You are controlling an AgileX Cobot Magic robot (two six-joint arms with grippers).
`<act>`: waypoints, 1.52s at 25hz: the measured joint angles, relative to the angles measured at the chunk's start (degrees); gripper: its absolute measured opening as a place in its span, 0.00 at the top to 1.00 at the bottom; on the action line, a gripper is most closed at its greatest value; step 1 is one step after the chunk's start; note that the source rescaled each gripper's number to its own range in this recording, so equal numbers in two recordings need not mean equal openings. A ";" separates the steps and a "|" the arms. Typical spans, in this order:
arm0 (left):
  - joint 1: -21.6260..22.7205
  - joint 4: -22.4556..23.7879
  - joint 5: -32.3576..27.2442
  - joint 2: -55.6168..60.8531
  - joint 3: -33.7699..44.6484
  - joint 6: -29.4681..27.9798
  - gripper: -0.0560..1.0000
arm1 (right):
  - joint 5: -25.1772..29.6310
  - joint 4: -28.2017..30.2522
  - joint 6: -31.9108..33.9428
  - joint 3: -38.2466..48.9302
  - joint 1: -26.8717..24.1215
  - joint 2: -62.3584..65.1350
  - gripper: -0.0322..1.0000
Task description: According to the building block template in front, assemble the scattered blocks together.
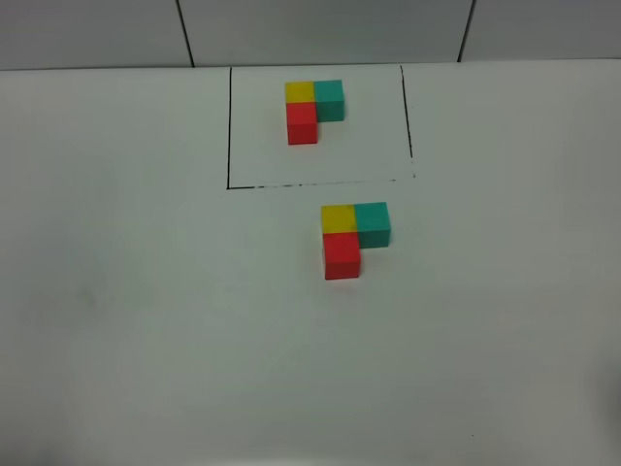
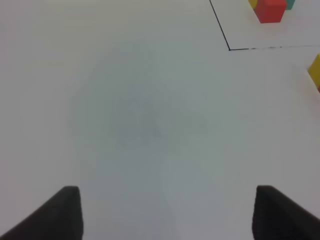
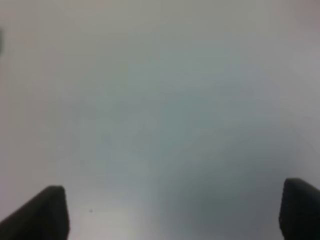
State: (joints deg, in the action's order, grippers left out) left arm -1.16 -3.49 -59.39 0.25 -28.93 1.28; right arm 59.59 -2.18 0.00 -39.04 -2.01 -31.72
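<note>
The building block template (image 1: 312, 109) is a small L of yellow, teal and red cubes inside a thin black drawn rectangle at the back of the white table. In front of it stand the scattered blocks: the yellow cube (image 1: 338, 219), the teal cube (image 1: 373, 223) and the red cube (image 1: 342, 255), touching in the same L shape. Neither arm shows in the exterior view. My left gripper (image 2: 167, 212) is open over bare table, with the template's red cube (image 2: 270, 11) and a yellow edge (image 2: 315, 70) far off. My right gripper (image 3: 175, 212) is open over bare table.
The white table (image 1: 146, 311) spreads wide around the blocks. A tiled wall (image 1: 310, 29) runs along the table's back edge. The black frame's corner (image 2: 229, 49) shows in the left wrist view.
</note>
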 joint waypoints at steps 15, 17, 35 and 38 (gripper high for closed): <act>0.00 0.00 0.00 0.00 0.00 0.00 0.37 | 3.01 -0.19 0.95 9.18 1.75 23.15 0.26; 0.00 0.00 0.00 0.00 0.00 0.00 0.37 | 2.47 -0.19 0.95 9.92 1.75 25.21 0.26; 0.00 0.04 0.00 0.00 0.00 0.00 0.37 | 1.32 0.28 1.02 10.50 1.75 28.73 0.27; 0.00 0.04 0.00 0.00 0.00 0.00 0.37 | 1.32 0.36 0.97 10.50 1.75 28.73 0.27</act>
State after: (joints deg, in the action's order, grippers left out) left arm -1.16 -3.45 -59.39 0.25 -28.93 1.28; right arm 60.92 -1.83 0.97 -28.54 -0.26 -2.98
